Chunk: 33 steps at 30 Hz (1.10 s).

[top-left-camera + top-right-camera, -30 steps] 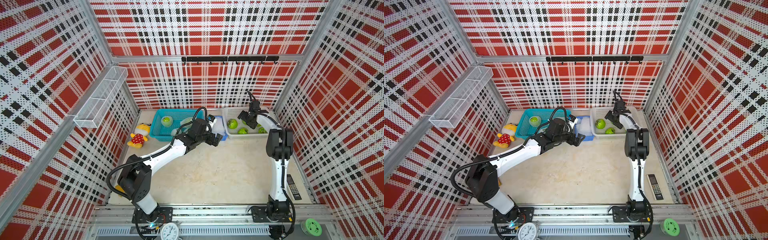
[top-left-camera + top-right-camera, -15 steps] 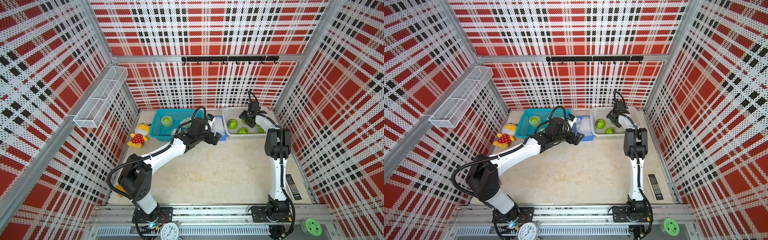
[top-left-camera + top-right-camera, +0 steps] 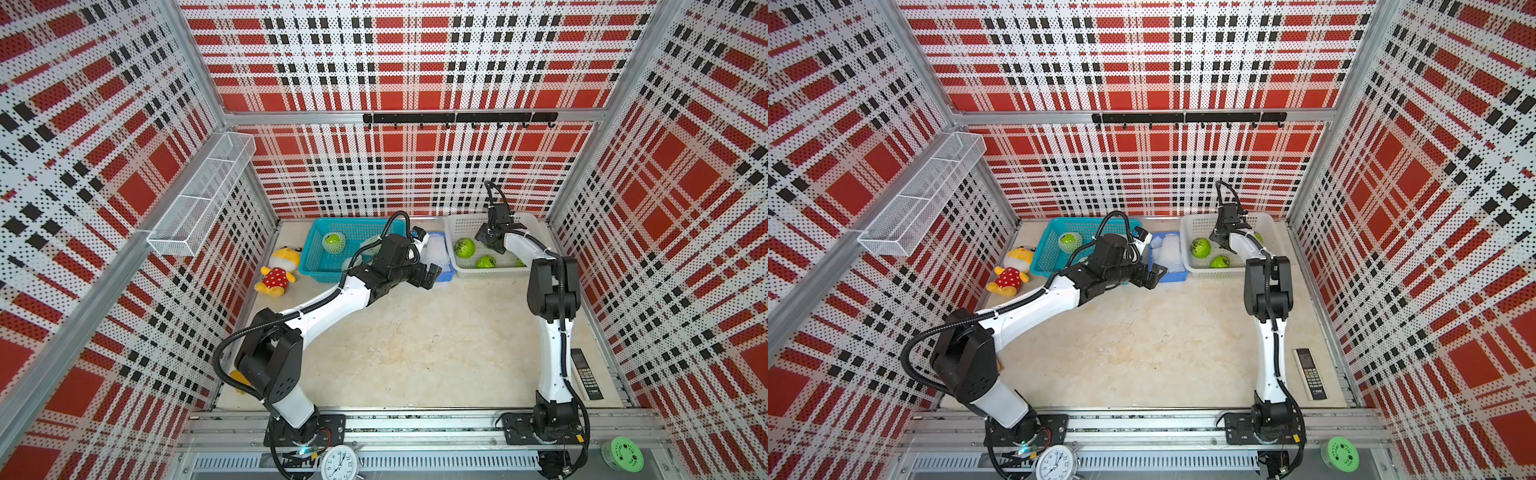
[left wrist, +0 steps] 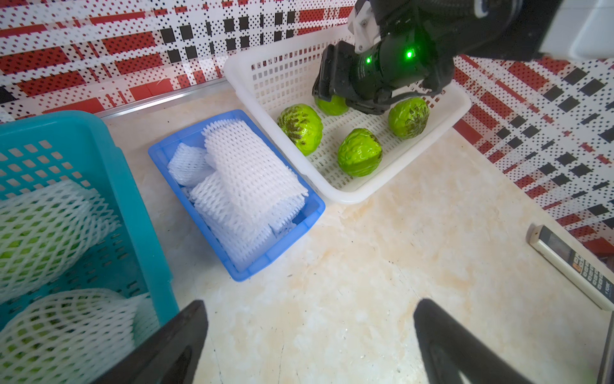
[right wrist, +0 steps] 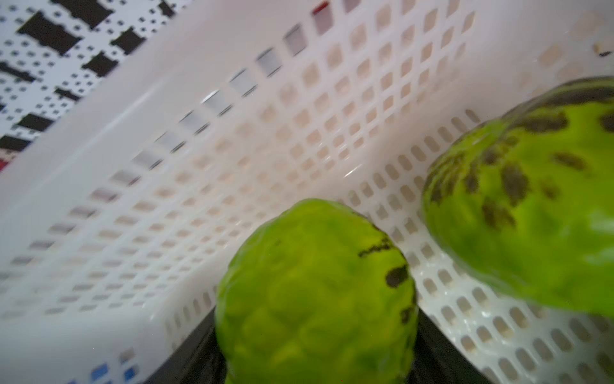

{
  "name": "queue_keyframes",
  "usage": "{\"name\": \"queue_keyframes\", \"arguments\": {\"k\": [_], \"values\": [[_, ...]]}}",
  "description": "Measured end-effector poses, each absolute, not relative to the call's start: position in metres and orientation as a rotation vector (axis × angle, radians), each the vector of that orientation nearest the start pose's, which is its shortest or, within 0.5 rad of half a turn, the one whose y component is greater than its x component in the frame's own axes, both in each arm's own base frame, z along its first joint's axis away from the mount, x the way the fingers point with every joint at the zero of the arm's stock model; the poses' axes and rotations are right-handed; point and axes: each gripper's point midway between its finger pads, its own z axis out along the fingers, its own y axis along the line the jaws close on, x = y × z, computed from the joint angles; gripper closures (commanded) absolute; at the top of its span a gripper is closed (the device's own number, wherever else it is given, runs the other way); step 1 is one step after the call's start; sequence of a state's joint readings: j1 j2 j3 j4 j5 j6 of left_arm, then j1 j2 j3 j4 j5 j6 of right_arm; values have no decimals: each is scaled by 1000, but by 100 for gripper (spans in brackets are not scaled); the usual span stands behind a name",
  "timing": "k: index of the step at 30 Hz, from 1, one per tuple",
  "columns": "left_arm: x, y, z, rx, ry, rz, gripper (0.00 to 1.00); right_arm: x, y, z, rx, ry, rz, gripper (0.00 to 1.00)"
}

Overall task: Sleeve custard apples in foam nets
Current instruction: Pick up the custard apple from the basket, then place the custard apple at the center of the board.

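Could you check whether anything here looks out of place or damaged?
A plush toy lies beside the teal basket, and a remote control lies near the edge of the table; neither fits fruit sleeving.

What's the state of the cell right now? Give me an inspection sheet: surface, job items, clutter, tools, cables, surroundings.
Surface: beige marbled table, no spills seen.
Job's things: five custard apples in white basket; foam nets piled in blue tray; sleeved fruit in teal basket.
Clutter: plush toy, remote control, alarm clock, green disc.
Grippers: left tool open, empty, above table; right tool in white basket, fingers against one custard apple.
Cables: black conduits loop along both arms; no snag seen.
Surroundings: plaid perforated walls, wire shelf, hook rail.
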<state>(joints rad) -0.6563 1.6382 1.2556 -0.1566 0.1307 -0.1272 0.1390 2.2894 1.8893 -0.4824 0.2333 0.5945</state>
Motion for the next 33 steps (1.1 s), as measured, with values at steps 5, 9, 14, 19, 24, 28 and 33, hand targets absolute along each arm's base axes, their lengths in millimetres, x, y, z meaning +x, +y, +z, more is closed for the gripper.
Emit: {"name": "queue_keyframes", "arguments": {"k": [5, 9, 14, 19, 24, 28, 33], "values": [[368, -306, 229, 617, 2040, -573, 0, 567, 83, 158, 450, 2265, 62, 36], [351, -280, 259, 565, 1970, -540, 1, 529, 111, 231, 322, 2163, 121, 36], [319, -241, 309, 484, 1838, -521, 0, 460, 142, 294, 191, 2094, 233, 35], [289, -204, 334, 414, 1767, -500, 1, 375, 173, 289, 40, 2165, 347, 35], [272, -185, 307, 379, 1822, -492, 1, 304, 199, 207, -66, 2400, 454, 35], [267, -186, 267, 386, 1927, -503, 1, 267, 205, 133, -68, 2625, 485, 33], [262, -189, 236, 391, 2020, -524, 0, 246, 210, 84, -42, 2829, 469, 33]]}}
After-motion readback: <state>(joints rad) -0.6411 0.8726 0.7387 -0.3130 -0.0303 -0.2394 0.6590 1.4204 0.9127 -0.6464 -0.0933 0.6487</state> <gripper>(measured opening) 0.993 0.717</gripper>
